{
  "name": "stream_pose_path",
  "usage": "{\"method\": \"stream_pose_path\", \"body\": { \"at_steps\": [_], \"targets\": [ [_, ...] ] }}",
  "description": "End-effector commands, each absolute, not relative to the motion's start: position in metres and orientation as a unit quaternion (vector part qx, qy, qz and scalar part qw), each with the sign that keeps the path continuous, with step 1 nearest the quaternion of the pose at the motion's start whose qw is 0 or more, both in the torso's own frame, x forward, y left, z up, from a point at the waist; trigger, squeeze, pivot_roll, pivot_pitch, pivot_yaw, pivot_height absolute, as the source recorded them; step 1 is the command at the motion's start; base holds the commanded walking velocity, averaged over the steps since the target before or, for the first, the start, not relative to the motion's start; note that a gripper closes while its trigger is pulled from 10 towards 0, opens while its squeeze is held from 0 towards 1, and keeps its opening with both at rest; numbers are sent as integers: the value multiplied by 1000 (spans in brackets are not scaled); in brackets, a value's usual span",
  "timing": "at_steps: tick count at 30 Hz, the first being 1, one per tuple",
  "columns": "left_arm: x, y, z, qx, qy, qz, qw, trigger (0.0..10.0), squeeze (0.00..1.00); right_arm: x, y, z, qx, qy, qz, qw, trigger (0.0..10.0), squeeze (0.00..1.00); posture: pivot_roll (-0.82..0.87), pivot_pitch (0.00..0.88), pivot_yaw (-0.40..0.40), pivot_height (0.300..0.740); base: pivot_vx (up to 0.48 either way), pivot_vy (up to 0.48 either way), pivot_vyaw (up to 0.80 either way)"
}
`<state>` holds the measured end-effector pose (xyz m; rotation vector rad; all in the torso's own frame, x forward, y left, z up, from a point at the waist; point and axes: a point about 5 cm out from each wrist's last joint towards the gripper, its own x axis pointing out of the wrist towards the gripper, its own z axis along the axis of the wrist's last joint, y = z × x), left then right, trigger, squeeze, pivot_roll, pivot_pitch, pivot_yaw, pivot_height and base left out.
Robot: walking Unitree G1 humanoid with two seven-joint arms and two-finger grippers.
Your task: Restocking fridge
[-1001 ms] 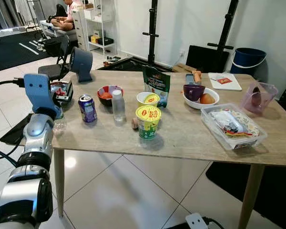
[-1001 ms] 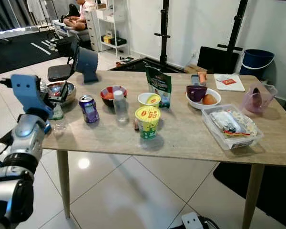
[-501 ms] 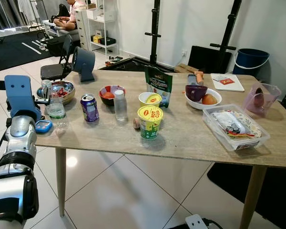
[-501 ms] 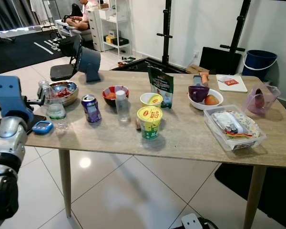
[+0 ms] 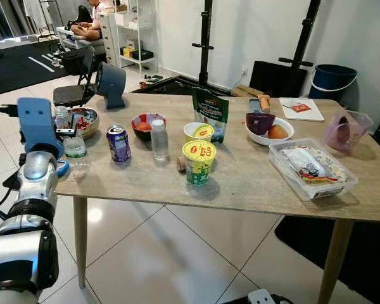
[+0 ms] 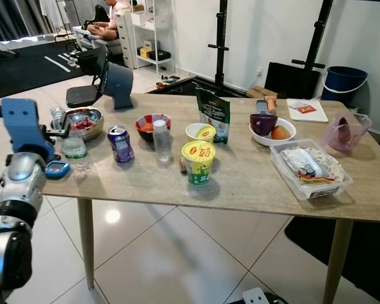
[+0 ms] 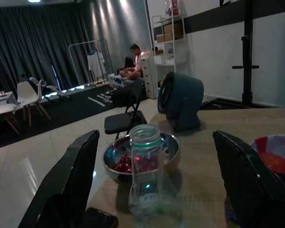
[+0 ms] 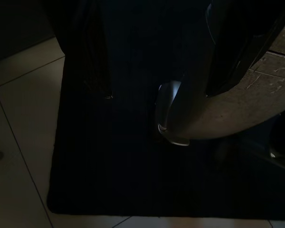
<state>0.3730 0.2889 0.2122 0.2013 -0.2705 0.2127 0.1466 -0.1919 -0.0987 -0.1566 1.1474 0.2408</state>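
Observation:
A small clear water bottle stands near the table's left edge, in front of a metal bowl. My left arm is raised beside that edge, its blue wrist mount level with the bottle. In the left wrist view the left gripper is open, and the bottle stands a little ahead, centred between the black fingers. Farther along the table are a purple can, a shorter clear bottle, a red bowl and two yellow-lidded cups. My right gripper hangs idle and open over a dark mat.
A green bag, a white bowl with fruit, a clear lidded box and a pink jug fill the table's right half. A grey fan stands at the back left. A person sits far behind.
My left arm swung out to the left and has now come back a little toward the small bottle. The view itself shifted slightly. Nothing on the table moved.

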Motion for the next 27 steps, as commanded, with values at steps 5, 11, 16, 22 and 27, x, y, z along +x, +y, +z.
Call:
{"method": "stream_pose_path", "body": {
  "at_steps": [5, 11, 16, 22, 27],
  "targets": [
    [370, 293, 212, 116, -142, 125, 975, 10000, 0, 142, -188, -101, -66, 547, 117, 826, 10000, 0, -27, 0, 33, 740, 0, 0, 0],
    [364, 305, 220, 128, -157, 160, 966, 10000, 0, 153, -182, -97, -60, 531, 142, 833, 10000, 0, -21, 0, 32, 740, 0, 0, 522],
    [362, 307, 221, 134, -160, 163, 964, 10000, 0, 154, -181, -97, -56, 530, 142, 834, 10000, 0, -18, 0, 30, 740, 0, 0, 781],
    [362, 306, 227, 140, -175, 160, 961, 10000, 0, 151, -183, -97, -58, 533, 136, 833, 10000, 0, -17, 0, 28, 740, 0, 0, 780],
    [365, 299, 232, 138, -187, 143, 962, 10000, 0, 151, -185, -98, -60, 533, 125, 835, 10000, 0, -17, 0, 28, 740, 0, 0, 155]
  ]
}}
